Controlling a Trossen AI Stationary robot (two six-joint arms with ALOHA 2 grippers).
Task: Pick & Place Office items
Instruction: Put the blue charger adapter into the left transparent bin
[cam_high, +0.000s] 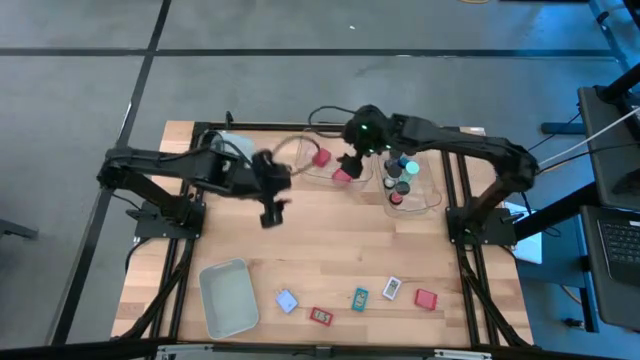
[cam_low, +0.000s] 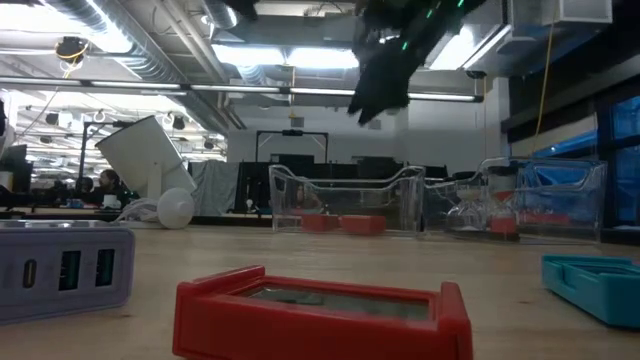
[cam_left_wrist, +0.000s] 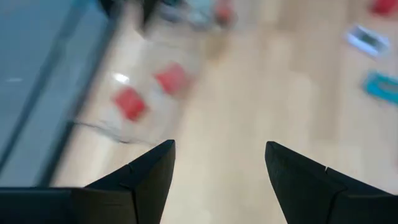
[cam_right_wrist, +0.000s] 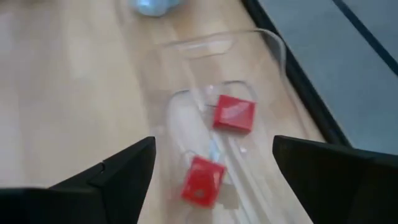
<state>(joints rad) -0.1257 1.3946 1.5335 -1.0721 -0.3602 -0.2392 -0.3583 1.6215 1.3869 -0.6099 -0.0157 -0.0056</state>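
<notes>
While both arms hang over the upper middle of the high view, the wooden table carries the work in two bands. Largest after it is the grey-white bin at lower left, then two clear bins along the top: one holding two red blocks, another at upper right holding stubby black, teal and white-topped cylinders. Smaller still, a row of loose pieces lies across the bottom: a pale blue block, a red card, a teal card, a white card and a red block.

The right gripper hovers above the red-block bin, fingers spread wide with nothing between them; the left gripper is likewise parted and empty, centre-left, near that bin's edge.

It looks like a gap between placements: some items are binned, five remain. The next move calls for a long reach down the frame to the loose row, then a low, squared pinch on a flat piece.
</notes>
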